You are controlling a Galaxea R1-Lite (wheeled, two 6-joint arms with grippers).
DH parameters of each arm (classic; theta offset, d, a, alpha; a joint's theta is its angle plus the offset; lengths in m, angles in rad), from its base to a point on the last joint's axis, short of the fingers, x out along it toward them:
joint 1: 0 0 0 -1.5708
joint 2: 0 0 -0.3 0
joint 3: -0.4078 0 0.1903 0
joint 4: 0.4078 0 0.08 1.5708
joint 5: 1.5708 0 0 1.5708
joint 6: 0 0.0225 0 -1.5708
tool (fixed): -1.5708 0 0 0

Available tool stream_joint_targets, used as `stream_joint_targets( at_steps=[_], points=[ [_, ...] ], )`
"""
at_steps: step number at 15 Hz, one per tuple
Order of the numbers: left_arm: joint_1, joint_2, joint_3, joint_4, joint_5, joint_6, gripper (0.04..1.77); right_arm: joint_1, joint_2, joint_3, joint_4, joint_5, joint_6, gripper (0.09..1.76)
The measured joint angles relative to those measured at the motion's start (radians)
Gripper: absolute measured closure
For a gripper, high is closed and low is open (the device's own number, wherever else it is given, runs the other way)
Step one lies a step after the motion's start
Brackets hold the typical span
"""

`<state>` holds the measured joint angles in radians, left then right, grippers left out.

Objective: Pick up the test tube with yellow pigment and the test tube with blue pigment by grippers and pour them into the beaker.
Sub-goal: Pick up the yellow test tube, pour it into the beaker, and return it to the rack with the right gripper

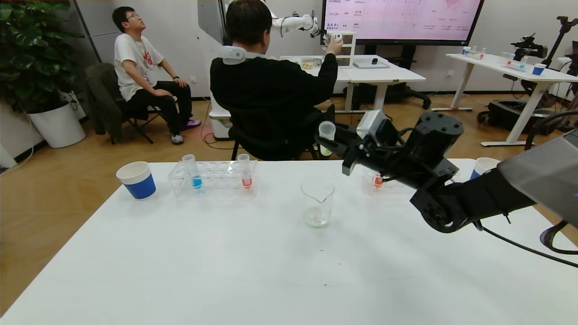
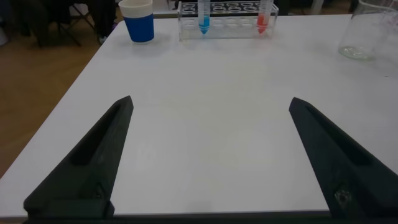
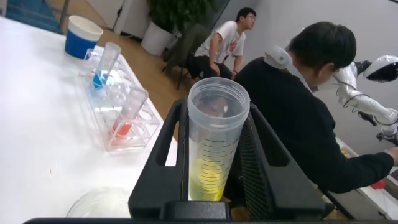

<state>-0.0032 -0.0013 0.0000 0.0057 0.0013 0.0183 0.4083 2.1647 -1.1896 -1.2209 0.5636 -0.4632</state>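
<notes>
The right gripper [image 1: 328, 145] is clamped on the yellow tube [image 3: 214, 149], upright above and just behind the beaker [image 1: 318, 201]. The tube looks light, slick and rigid; the mid-body hold seems secure. The left gripper [image 2: 208, 155] gapes empty, with the blue tube [image 2: 203, 17] far ahead in its rack.

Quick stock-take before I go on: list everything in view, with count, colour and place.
Yellow tube: one, yellow-green liquid, in the right gripper, above and behind the beaker.
Blue tube: one, cyan liquid, left rack.
Red tubes: two, one in the left rack, one right of the beaker.
Racks: two, clear, back left and back right of the table.
Beaker: one, clear, table centre.
Paper cups: two, blue-and-white, far left and far right.
Table: one, white.
People: two, behind the table.
Left gripper: open, low over the table.
Right gripper: shut on the yellow tube.
</notes>
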Motion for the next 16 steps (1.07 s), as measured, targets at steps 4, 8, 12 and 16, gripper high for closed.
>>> stream_joint_targets(
  at_steps=[4, 8, 12, 16],
  points=[
    [0.0, 0.0, 0.0, 0.0, 0.0, 0.0, 0.06, -0.011, 0.03, 0.061, -0.052, 0.1, -0.217, 1.36],
    [0.0, 0.0, 0.0, 0.0, 0.0, 0.0, 0.06, -0.025, 0.062, 0.06, -0.07, 0.152, -0.343, 1.36],
    [0.0, 0.0, 0.0, 0.0, 0.0, 0.0, 0.06, -0.069, 0.109, 0.009, -0.066, 0.203, -0.467, 1.36],
    [0.0, 0.0, 0.0, 0.0, 0.0, 0.0, 0.06, -0.1, 0.16, -0.088, -0.062, 0.272, -0.574, 1.36]
  ],
)
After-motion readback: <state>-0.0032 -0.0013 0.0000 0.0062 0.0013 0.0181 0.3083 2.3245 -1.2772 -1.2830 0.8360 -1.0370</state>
